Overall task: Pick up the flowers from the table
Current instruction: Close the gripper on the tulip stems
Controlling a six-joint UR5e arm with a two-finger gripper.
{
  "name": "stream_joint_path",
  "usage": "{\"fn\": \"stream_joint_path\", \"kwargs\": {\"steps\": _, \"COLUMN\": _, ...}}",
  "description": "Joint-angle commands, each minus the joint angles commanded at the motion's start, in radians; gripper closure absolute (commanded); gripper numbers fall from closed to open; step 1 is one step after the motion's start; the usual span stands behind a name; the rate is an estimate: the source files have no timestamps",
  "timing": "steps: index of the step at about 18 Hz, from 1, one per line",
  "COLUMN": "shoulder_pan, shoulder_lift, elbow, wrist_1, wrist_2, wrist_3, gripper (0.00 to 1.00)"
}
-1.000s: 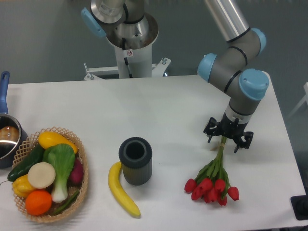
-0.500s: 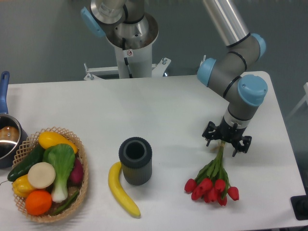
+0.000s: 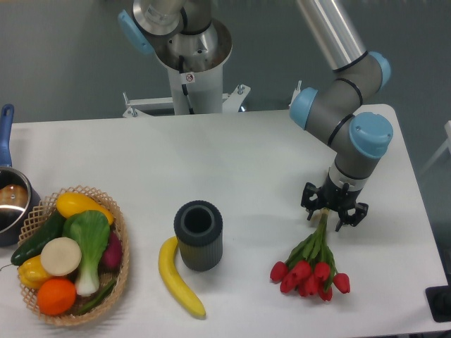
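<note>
Spreading out beneath the gripper (image 3: 334, 213), the table (image 3: 239, 162) is the big white surface on which everything sits. Far off to the gripper's side, at the opposite end, a wicker basket (image 3: 120, 239) holds mixed produce, with a pot (image 3: 10, 204) at the edge beyond it. Between that end and the gripper stand a dark cylindrical cup (image 3: 199, 235) and a banana (image 3: 177, 273) just beside it, both well apart from the fingers.

Right under the gripper lie the flowers (image 3: 310, 262): the green stems run up beneath the fingers, while the red heads fan out toward the table's near edge. The gripper points straight down over the upper stem ends. Its jaws stand wide apart, and they do not yet pinch the stems.

The step in hand looks to be the grasp on the stems. Doing it well means closing across the bundled stems, not along them, low enough to catch the whole bunch. A grip this far from the heavy heads may let them droop, so a slow, straight lift seems wise.
</note>
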Motion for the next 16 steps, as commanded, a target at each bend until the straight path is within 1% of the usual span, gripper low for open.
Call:
{"fn": "stream_joint_path", "kwargs": {"steps": 1, "shoulder_pan": 0.000, "shoulder_lift": 0.000, "elbow": 0.000, "wrist_1": -0.002, "wrist_2": 0.002, "wrist_3": 0.000, "gripper": 0.44}}
{"fn": "stream_joint_path", "kwargs": {"steps": 2, "shoulder_pan": 0.000, "shoulder_lift": 0.000, "elbow": 0.000, "wrist_1": -0.002, "wrist_2": 0.002, "wrist_3": 0.000, "gripper": 0.49}}
{"fn": "stream_joint_path", "kwargs": {"steps": 3, "shoulder_pan": 0.000, "shoulder_lift": 0.002, "elbow": 0.000, "wrist_1": -0.002, "wrist_2": 0.002, "wrist_3": 0.000, "gripper": 0.55}}
{"fn": "stream_joint_path", "kwargs": {"steps": 5, "shoulder_pan": 0.000, "shoulder_lift": 0.002, "elbow": 0.002, "wrist_1": -0.002, "wrist_2": 0.002, "wrist_3": -0.002, "gripper": 0.60}}
{"fn": "stream_joint_path", "kwargs": {"steps": 7, "shoulder_pan": 0.000, "shoulder_lift": 0.002, "elbow": 0.003, "wrist_1": -0.002, "wrist_2": 0.002, "wrist_3": -0.006, "gripper": 0.64}}
{"fn": "stream_joint_path", "kwargs": {"steps": 10, "shoulder_pan": 0.000, "shoulder_lift": 0.000, "elbow": 0.006, "wrist_1": -0.002, "wrist_2": 0.002, "wrist_3": -0.005, "gripper": 0.66}}
{"fn": "stream_joint_path", "kwargs": {"steps": 11, "shoulder_pan": 0.000, "shoulder_lift": 0.000, "elbow": 0.006, "wrist_1": -0.002, "wrist_2": 0.002, "wrist_3": -0.006, "gripper": 0.72}}
{"fn": "stream_joint_path", "kwargs": {"steps": 14, "shoulder_pan": 0.000, "shoulder_lift": 0.002, "elbow": 0.008, "wrist_1": -0.002, "wrist_2": 0.002, "wrist_3": -0.005, "gripper": 0.76}}
{"fn": "stream_joint_path", "kwargs": {"steps": 16, "shoulder_pan": 0.000, "shoulder_lift": 0.003, "elbow": 0.011, "wrist_1": -0.002, "wrist_2": 0.002, "wrist_3": -0.005, "gripper": 0.76}}
